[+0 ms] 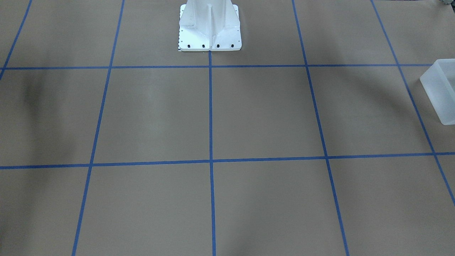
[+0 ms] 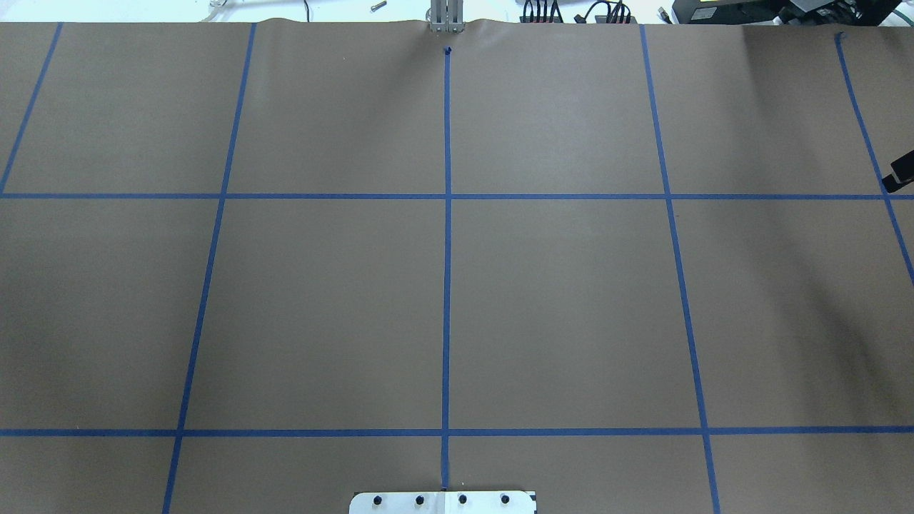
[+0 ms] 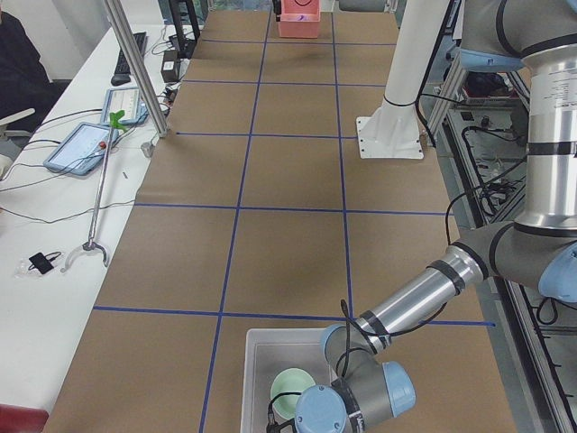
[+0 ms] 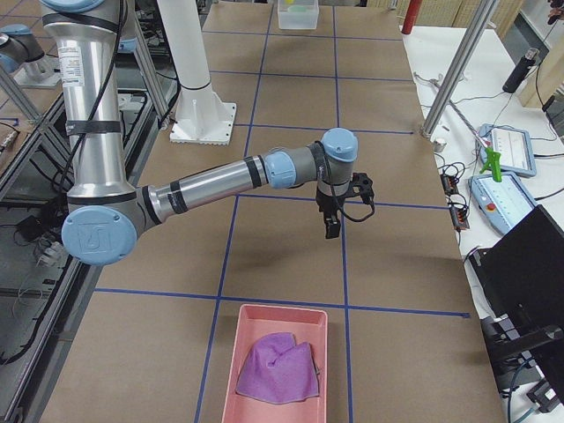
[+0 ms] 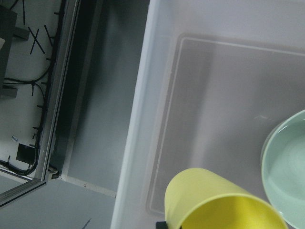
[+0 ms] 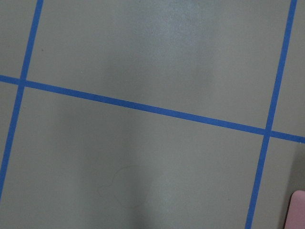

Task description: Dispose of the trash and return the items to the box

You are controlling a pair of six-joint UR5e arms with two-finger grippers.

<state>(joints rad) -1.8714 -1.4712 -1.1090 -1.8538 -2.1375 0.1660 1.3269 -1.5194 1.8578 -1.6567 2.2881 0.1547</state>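
The frosted-white box [image 3: 257,365] stands at the table's end on my left; it also shows in the front view [image 1: 440,90]. The pale mint-green bowl [image 3: 292,391] lies inside it, and shows in the left wrist view [image 5: 286,176]. My left arm's wrist [image 3: 361,397] hangs over the box and hides the gripper. In the left wrist view a yellow cup [image 5: 214,202] sits tilted right under the camera, above the box floor [image 5: 209,109], held in the gripper. My right gripper [image 4: 332,231] points down over bare table; I cannot tell whether it is open.
A pink tray [image 4: 251,335] with a purple cloth [image 4: 280,368] sits at the table's end on my right; its corner shows in the right wrist view [image 6: 298,210]. The white pedestal [image 1: 209,28] stands at the table's back middle. Blue tape lines grid the brown table.
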